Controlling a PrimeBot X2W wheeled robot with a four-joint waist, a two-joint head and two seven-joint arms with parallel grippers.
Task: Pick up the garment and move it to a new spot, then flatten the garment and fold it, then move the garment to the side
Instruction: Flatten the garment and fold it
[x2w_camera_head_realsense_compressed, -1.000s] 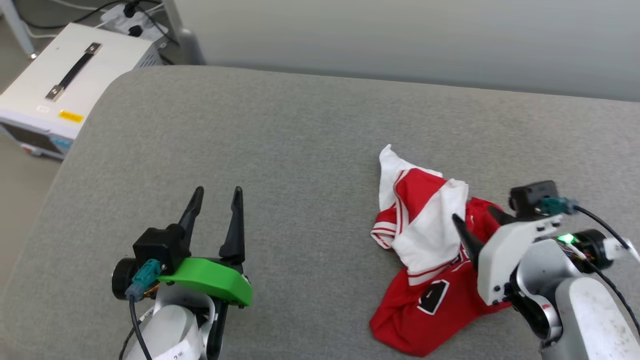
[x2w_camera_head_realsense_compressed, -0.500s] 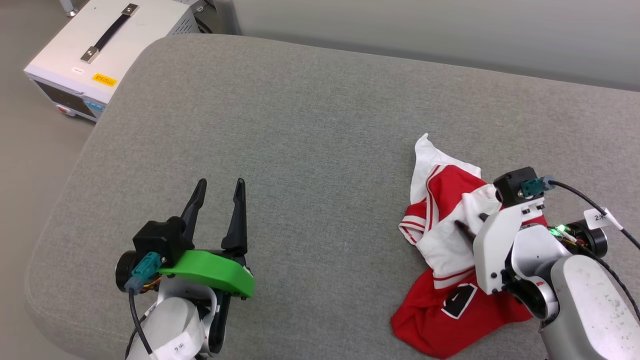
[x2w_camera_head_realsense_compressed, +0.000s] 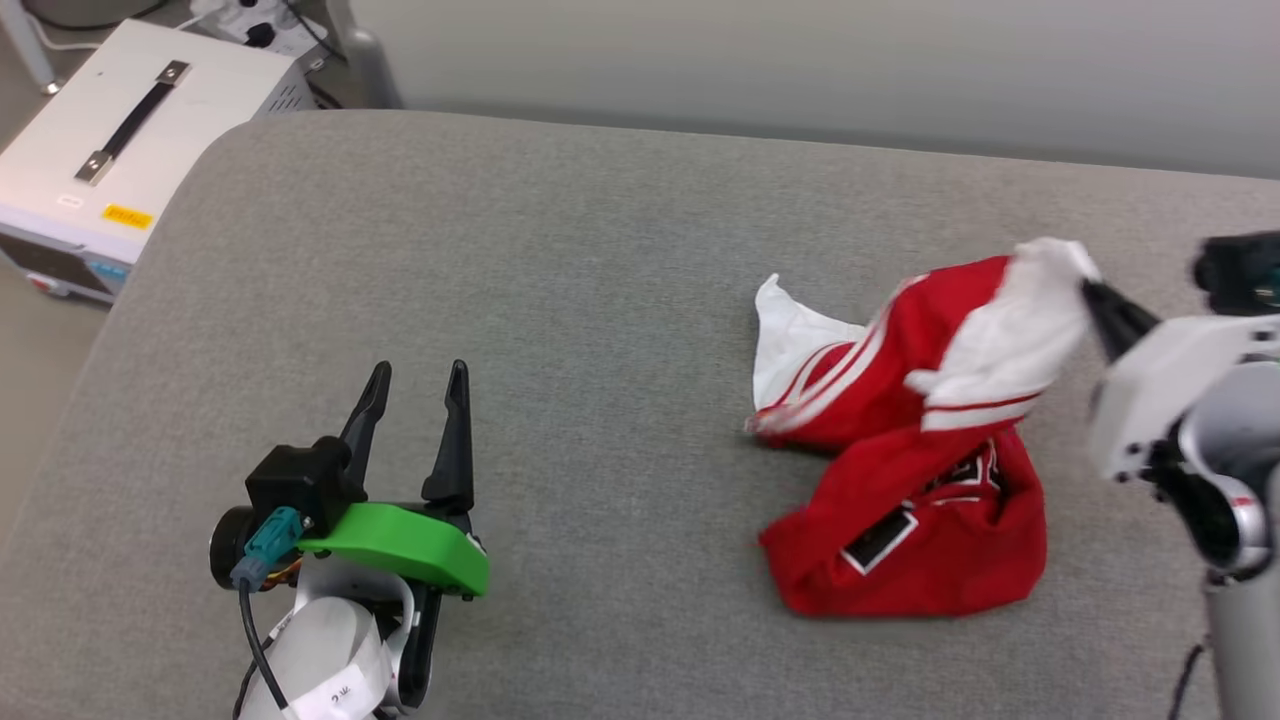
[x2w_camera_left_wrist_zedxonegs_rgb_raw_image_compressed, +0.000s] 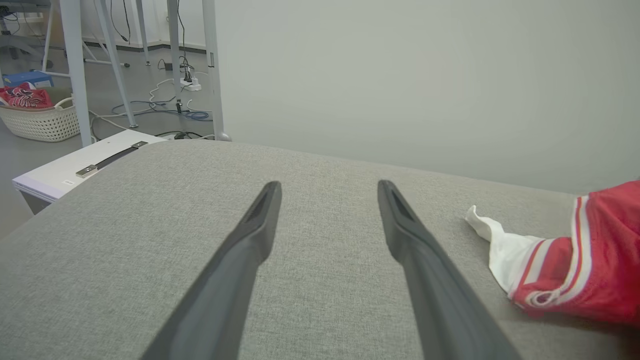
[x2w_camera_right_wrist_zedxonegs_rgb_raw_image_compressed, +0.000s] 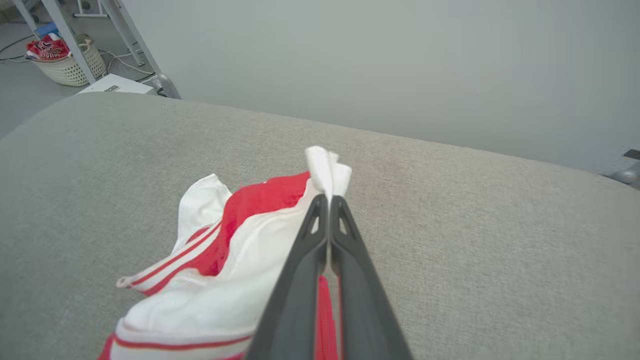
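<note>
Two wrist views take in a basket (x2w_camera_left_wrist_zedxonegs_rgb_raw_image_compressed: 45, 125) beyond the garment (x2w_camera_head_realsense_compressed: 920, 520).

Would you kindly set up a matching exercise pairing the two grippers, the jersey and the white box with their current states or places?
Things:
1. left gripper
2. right gripper
3. jersey
4. white box

States or places:
a. beside the cushion, off it
b. shut on the jersey
c. crumpled, one end raised
d. open, empty

Pairs: 1-d, 2-b, 3-c, 4-a.
</note>
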